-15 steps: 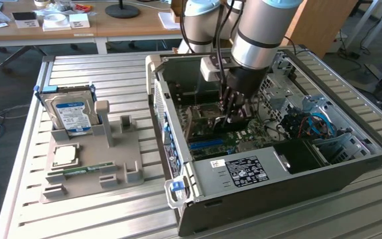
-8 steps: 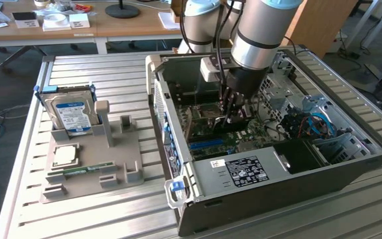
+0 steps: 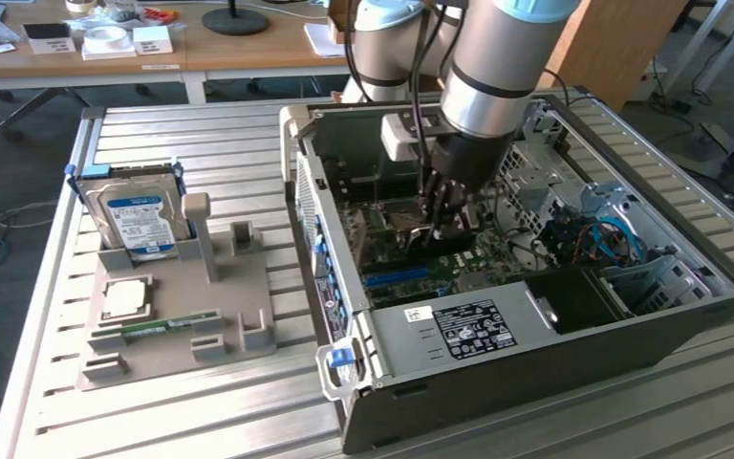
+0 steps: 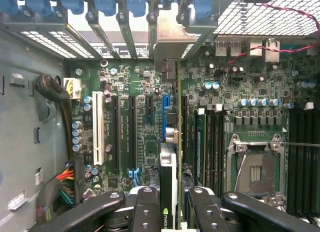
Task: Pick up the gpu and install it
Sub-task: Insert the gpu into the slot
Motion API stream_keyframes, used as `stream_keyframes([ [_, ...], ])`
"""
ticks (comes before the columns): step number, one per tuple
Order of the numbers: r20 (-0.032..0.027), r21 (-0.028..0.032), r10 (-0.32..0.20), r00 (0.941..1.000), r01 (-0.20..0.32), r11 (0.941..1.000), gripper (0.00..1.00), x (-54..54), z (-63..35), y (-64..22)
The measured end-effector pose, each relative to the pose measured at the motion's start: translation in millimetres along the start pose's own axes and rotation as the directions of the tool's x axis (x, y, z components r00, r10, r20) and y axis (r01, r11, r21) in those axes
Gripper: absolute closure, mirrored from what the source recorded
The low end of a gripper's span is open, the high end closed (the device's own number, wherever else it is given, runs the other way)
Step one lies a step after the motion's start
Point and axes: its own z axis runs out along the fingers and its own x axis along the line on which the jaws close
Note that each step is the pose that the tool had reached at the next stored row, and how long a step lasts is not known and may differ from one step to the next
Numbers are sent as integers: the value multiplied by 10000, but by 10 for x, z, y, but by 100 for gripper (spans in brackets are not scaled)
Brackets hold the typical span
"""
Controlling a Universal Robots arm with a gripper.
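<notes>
My gripper [image 3: 436, 218] reaches down into the open computer case [image 3: 673, 330], over the motherboard [image 3: 450, 263]. It is shut on the gpu [image 4: 171, 157], which the wrist view shows edge-on as a slim strip between the two black fingers [image 4: 146, 212], with a green logo near the grip. The card's metal bracket [image 4: 172, 37] sits up against the row of rear slot openings. The card's edge hangs right alongside the blue expansion slot [image 4: 164, 114]; I cannot tell whether it is touching the slot. In the exterior view the gpu [image 3: 408, 226] is mostly hidden by the fingers.
On the exterior view's left a grey holder [image 3: 202, 287] carries a blue-labelled hard drive [image 3: 138, 215], a processor chip [image 3: 125, 298] and a green RAM stick [image 3: 150, 330]. Inside the case are a white slot [image 4: 98, 134], a processor socket [image 4: 255, 167] and cable bundles [image 4: 52, 89].
</notes>
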Motion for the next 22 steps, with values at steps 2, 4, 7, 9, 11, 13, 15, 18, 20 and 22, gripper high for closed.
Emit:
stream_keyframes([
  [2,-1,0,1,10000,-1,10000,74,1,7,13],
  [4,-3,-1,-1,10000,1,10000,74,1,7,13],
  [7,2,0,-1,10000,1,10000,74,11,9,13],
  [9,1,0,1,10000,-1,10000,74,12,9,14],
  [11,0,0,0,10000,0,10000,74,13,11,18],
  [13,1,1,-1,10000,1,10000,74,14,13,22],
  [15,0,0,-1,10000,1,10000,74,19,12,24],
  [18,0,0,0,10000,0,10000,74,22,12,26],
  [20,0,0,0,10000,0,10000,74,26,12,29],
  [22,1,0,0,10000,0,10000,74,29,12,31],
])
